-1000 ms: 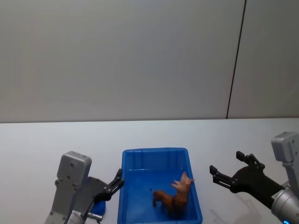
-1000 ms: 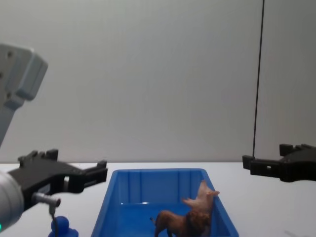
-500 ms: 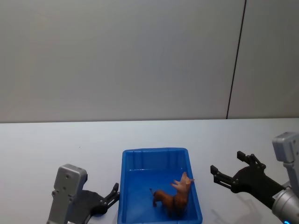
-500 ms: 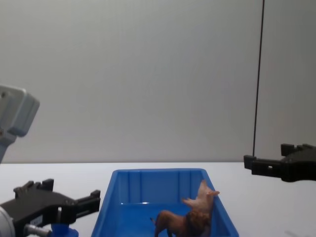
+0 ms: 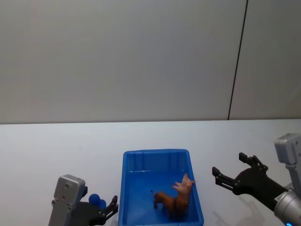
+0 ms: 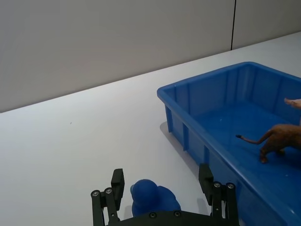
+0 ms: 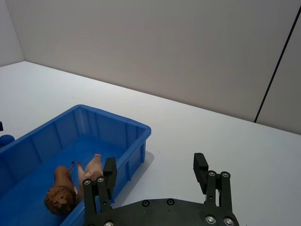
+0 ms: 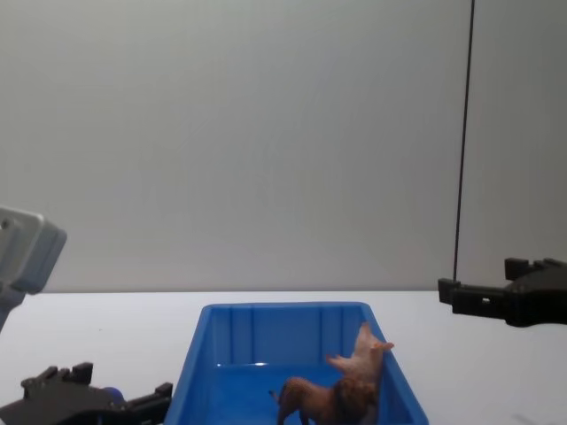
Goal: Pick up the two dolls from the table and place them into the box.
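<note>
Blue box (image 5: 156, 157) on the table (image 5: 42, 146) holds lion (image 5: 170, 203) and pig (image 5: 185, 185) — task not yet done. Wrist views: left gripper (image 6: 163, 202) spread empty, blue figure (image 6: 153, 197) between its fingers; right gripper (image 7: 156, 186) wide open, empty, beside the box.

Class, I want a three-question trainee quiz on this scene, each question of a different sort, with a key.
1. True or false: the pig and the lion both lie inside the box.
2. Which gripper is beside the small blue figure? A left gripper B right gripper
3. Fill in: both grippers are ____ and hold nothing.

Key: 1 true; 2 A; 3 open
</note>
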Robot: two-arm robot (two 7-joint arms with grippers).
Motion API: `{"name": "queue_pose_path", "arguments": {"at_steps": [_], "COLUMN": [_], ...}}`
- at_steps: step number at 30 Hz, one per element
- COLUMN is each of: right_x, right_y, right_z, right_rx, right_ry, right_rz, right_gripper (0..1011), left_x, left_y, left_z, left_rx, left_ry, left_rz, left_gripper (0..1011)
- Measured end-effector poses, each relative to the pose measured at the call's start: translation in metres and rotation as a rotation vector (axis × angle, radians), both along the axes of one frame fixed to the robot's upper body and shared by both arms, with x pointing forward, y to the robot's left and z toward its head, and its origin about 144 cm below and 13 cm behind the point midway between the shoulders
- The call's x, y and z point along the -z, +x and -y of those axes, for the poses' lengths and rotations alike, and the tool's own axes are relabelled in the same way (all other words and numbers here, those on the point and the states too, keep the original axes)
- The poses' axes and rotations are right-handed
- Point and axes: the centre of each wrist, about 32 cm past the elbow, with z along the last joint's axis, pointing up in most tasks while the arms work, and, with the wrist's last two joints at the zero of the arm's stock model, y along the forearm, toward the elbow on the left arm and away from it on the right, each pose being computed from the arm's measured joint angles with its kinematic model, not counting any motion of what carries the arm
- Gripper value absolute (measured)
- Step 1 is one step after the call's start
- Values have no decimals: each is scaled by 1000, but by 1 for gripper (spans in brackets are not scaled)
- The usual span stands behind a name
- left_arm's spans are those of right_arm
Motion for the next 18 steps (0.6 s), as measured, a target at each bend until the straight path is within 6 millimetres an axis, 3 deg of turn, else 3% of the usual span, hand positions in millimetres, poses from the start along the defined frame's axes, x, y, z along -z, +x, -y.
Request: {"name": "queue_pose_path", "arguments": {"at_steps": [12,18], "right_x": [0,0], "right_y": [0,0], "right_z": [0,0], "right_rx": [0,0], "right_ry": [0,0], "right_rz": [0,0], "right_gripper": [1001,1001], "left_x": [9,13], "left_y": [5,7], "left_z": [-5,-6], "left_rx": [16,25], "left_ry": [-2,3], "left_rz": [-32,-58], "left_gripper": [1001,888]}}
